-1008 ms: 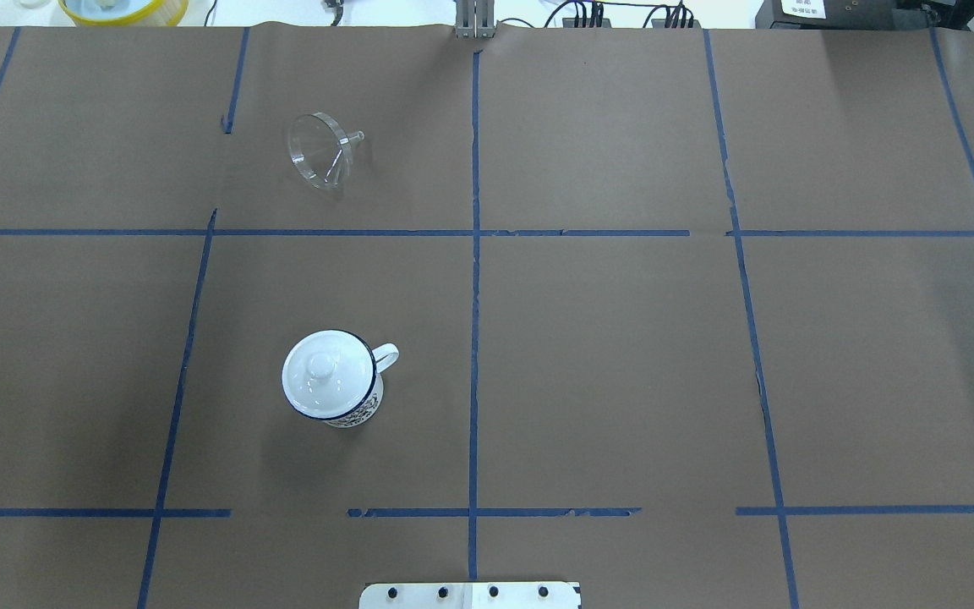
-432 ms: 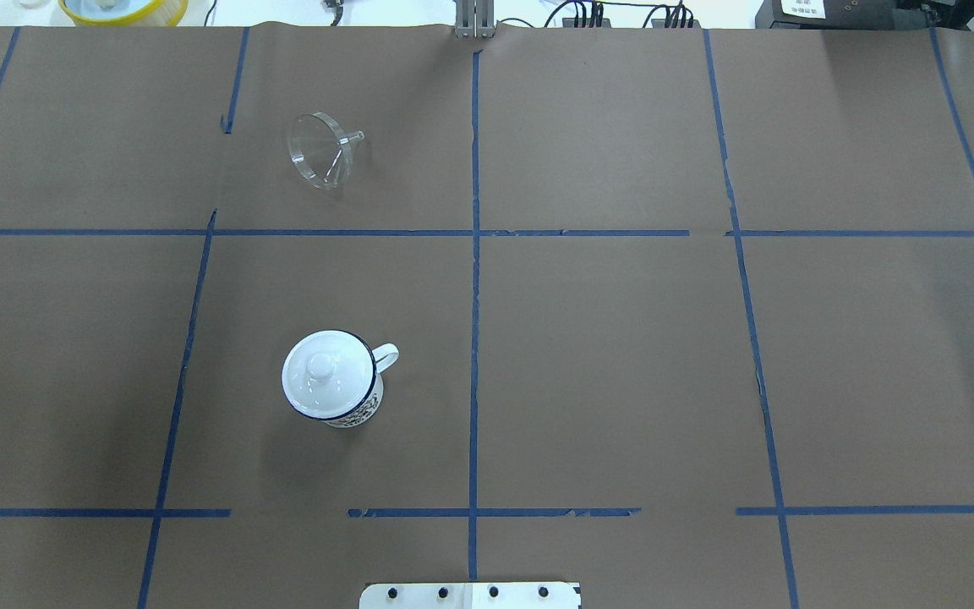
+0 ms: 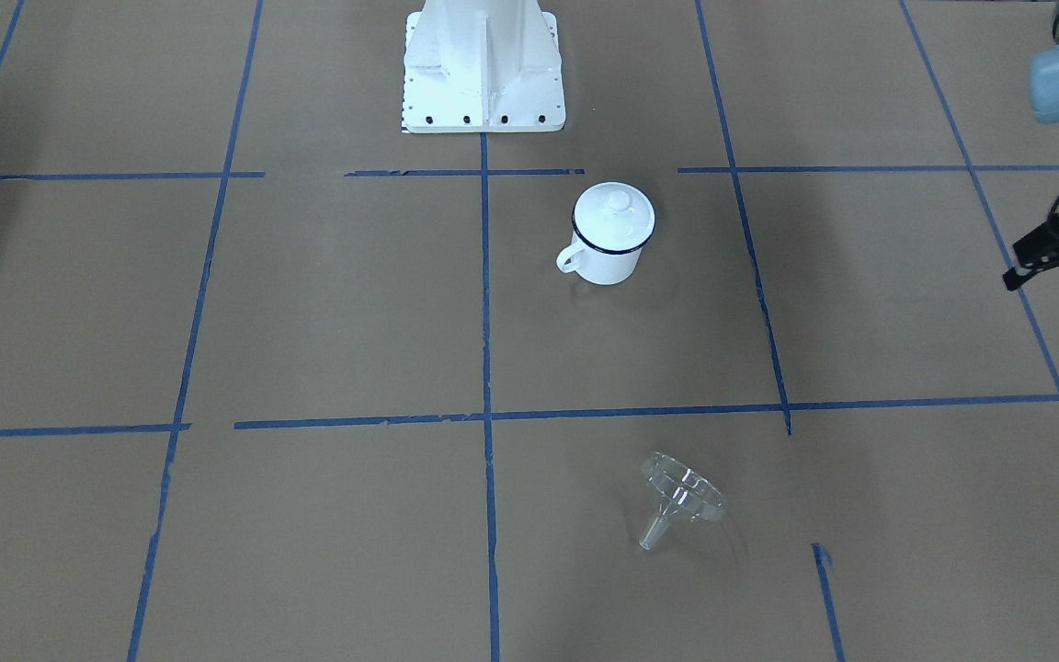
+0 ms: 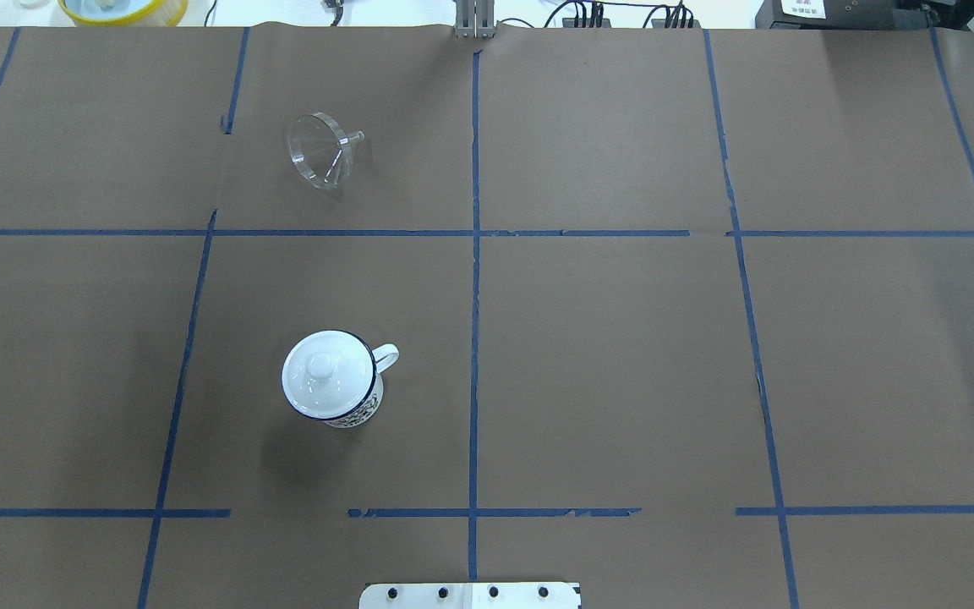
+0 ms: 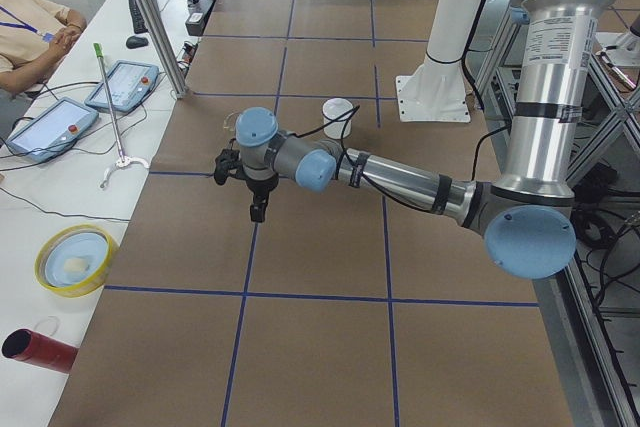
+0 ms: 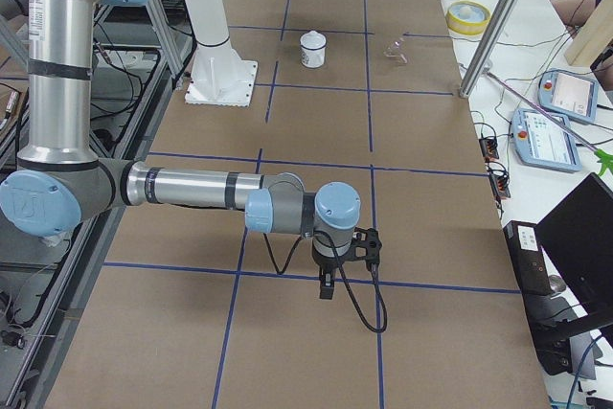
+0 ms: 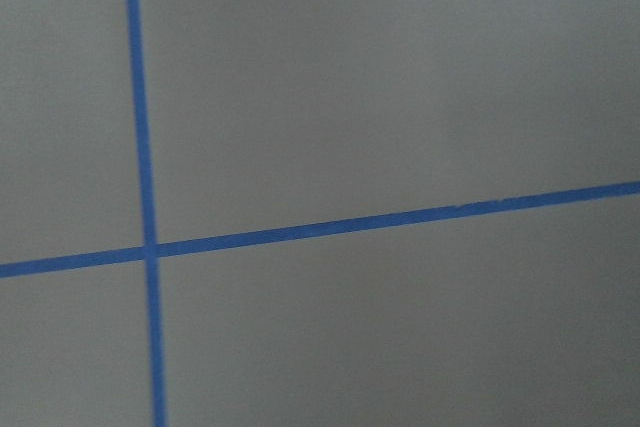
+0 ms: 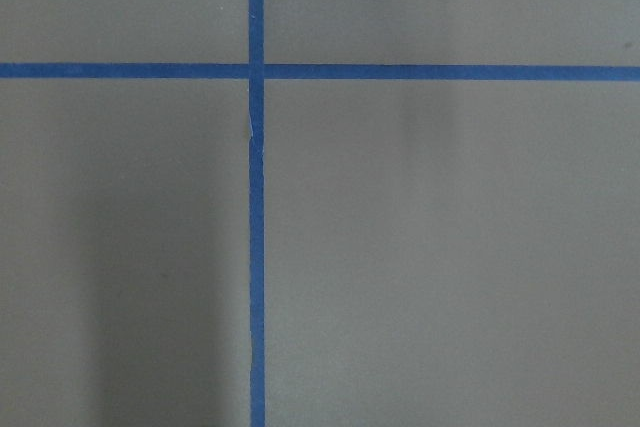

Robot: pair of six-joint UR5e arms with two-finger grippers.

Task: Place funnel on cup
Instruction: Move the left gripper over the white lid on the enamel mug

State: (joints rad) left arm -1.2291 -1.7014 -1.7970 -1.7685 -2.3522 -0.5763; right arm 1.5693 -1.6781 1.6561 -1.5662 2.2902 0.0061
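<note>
**Operator:** Report claw state and part location.

**Unit:** Left claw [image 5: 258,209]: hangs over the table [image 4: 622,355] out on my left side, tips down; the fingers stand wide apart. Right claw [image 6: 326,286]: seen from the side only, wide open too. Neither has hold of the funnel [image 4: 318,156]. It lies on its side on the far part of my left half, spout pointing off to my right. The cup [image 4: 343,397] stands upright nearer my base and well apart from the funnel, with its lid [image 4: 320,365] seated on top.

**Operator:** Expected handling of the funnel?

**Unit:** Judged, not measured: light; stiff thin plastic; slick walls. On its round mouth it will likely roll or skid at the first nudge. A hard squeeze may crack it. Clear plastic is also hard to pick out against the paper.

**Operator:** Recommended hold?

**Unit:** Take the raised edge of the mouth, one finger inside the cone and one outside, over the ribs if reachable; close gently. Avoid the spout, which is narrow and would let the part swing. Tilt the spout down before lowering.

**Operator:** Obstruction?

**Unit:** The lid (knob up) covers the cup; in my judgement it must come off before the funnel can seat.
</note>
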